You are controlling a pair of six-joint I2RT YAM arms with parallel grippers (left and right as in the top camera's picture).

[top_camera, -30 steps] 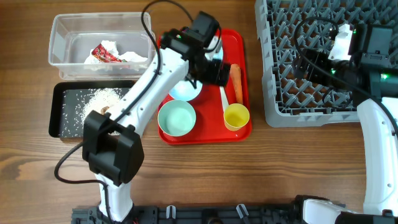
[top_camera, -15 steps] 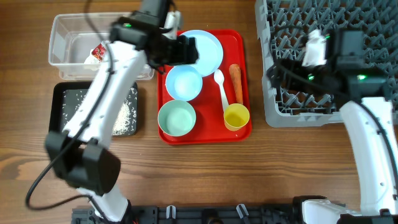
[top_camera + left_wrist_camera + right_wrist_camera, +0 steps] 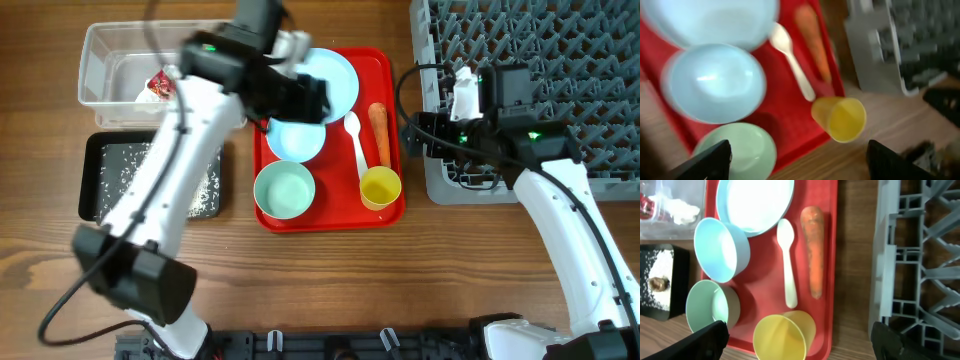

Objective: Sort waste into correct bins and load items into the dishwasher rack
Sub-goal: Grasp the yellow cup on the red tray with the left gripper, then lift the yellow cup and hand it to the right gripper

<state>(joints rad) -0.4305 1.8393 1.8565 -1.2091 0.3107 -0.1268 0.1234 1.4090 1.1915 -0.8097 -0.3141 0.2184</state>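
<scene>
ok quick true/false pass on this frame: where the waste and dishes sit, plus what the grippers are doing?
1. The carrot lies on the red tray beside the spoon. True.
2. The yellow cup is in the rack. False: it is on the red tray, left of the rack.
3. The rice is in the black tray. True.
4. The napkin sits on the plate. False: it is in the clear tub; the plate is bare.
5. Both grippers grip something. False: the left gripper and right gripper are open, holding nothing.
</scene>
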